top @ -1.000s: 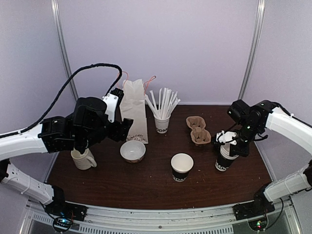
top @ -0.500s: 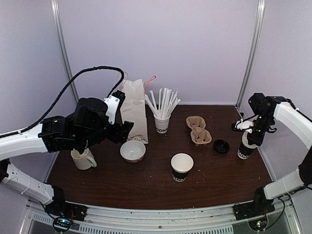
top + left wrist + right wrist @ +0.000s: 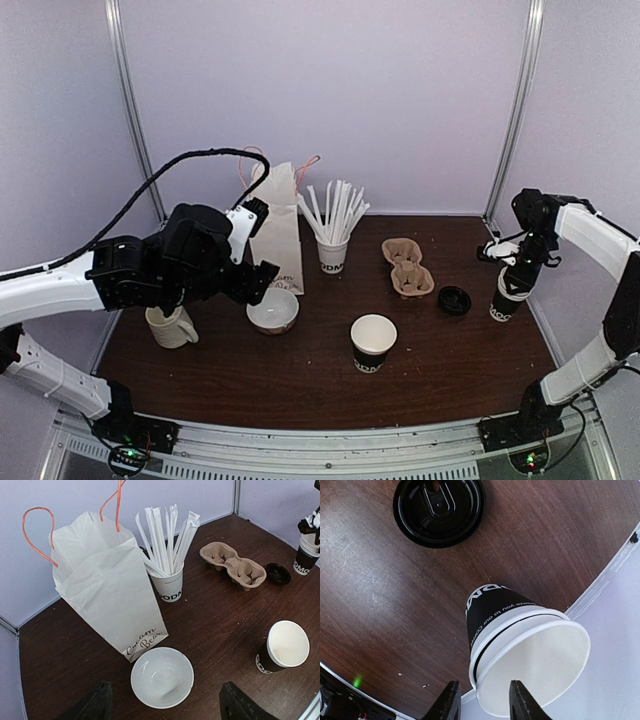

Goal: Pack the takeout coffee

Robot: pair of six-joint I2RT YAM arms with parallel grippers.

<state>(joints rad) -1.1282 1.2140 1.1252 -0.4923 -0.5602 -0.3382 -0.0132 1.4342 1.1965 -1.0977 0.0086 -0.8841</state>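
As the right claw [image 3: 485,702], barely parted, straddles the small black paper cup [image 3: 505,300] and the left claw [image 3: 167,707] gapes empty, we'd seat the nine-o'clock round black plastic lid [image 3: 454,299] squarely.

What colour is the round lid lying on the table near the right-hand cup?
Black. The lid shows best in the right wrist view.

Back row, left to right: white paper bag [image 3: 275,225], white paper cup holding stirrer sticks [image 3: 332,255], brown cardboard cup carrier [image 3: 407,266], round black plastic lid [image 3: 454,299], black paper cup [image 3: 505,298]. Nearer row: cream ceramic mug [image 3: 172,327], white bowl [image 3: 272,310], second black paper cup [image 3: 372,343].
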